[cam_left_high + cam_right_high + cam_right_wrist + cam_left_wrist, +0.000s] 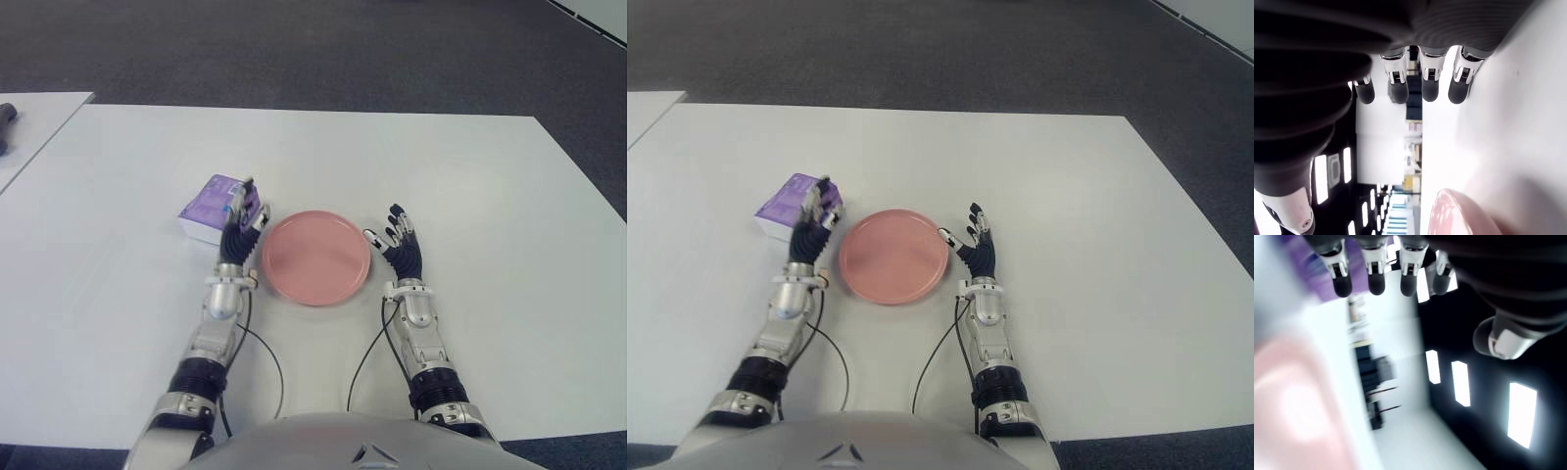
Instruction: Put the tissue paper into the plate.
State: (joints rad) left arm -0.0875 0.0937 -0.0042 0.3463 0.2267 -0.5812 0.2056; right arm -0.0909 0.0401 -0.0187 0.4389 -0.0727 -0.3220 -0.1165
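Both hands stood open at the plate; the tissue pack lay on the table just left of it.

Nearest, the right hand (400, 242) showed just right of the pink plate (316, 257), fingers spread and holding nothing. The left hand (241, 223) was at the plate's left edge, its fingers (1343, 280) straight and apart, reaching over the near side of the tissue pack (211, 207); whether they touched it could not be told. The pack was a soft purple wrapper with a white side, lying flat, outside the plate. The white table (470, 196) was plain, with a second white surface (29, 122) at far left. Beyond lay dark grey carpet (294, 49).
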